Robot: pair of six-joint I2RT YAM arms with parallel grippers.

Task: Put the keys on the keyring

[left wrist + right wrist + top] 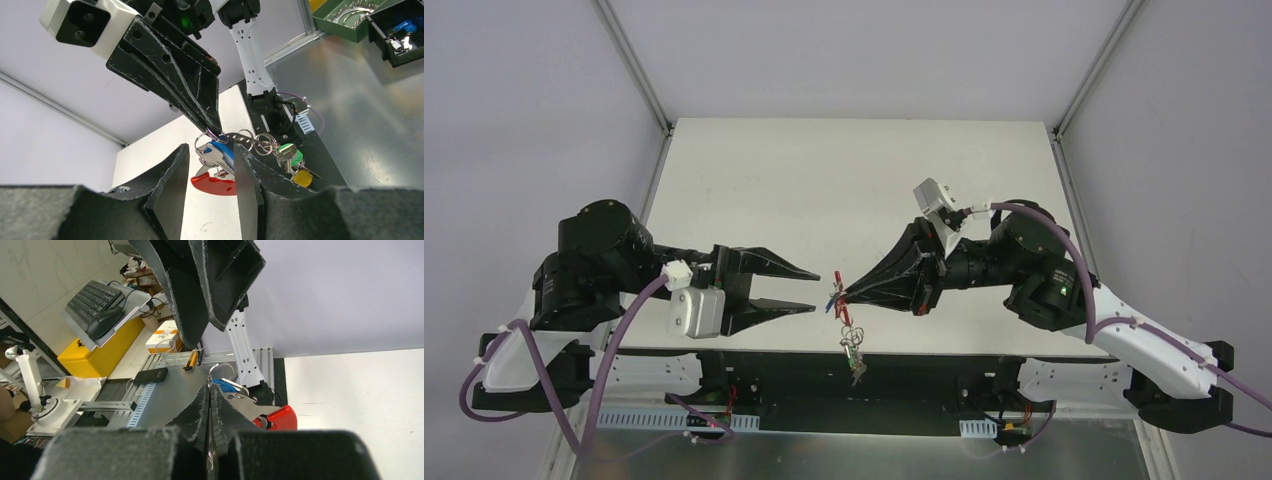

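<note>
The right gripper [844,292] has its jaws clenched on the top ring of the keyring [848,335]. The keyring dangles toward 6 o'clock, across the near edge of the desk [844,170]. At 9 o'clock of the bunch the left gripper [816,290] has its jaws released and partly open, tips just beside it. From the left wrist, the blue key [222,150] and red clip [215,184] hang between the fingers [172,170]. A chain of rings [252,140] trails toward 3 o'clock to the green and yellow keys [295,167]. The widest room lies toward 12 o'clock, over the desk top.

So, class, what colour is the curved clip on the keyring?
The curved clip is red; left wrist view.
</note>
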